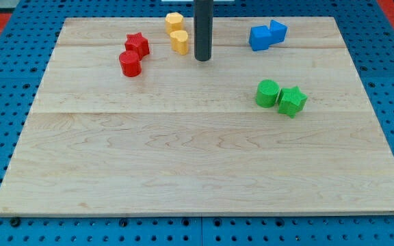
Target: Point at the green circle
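Note:
The green circle lies right of the board's middle, touching a green star on its right. My tip rests on the board near the view's top, just right of the yellow blocks. It stands well to the upper left of the green circle, apart from it.
Two yellow blocks sit at the top, left of my tip. A red star and a red circle lie at upper left. Two blue blocks sit at upper right. The wooden board lies on a blue pegboard.

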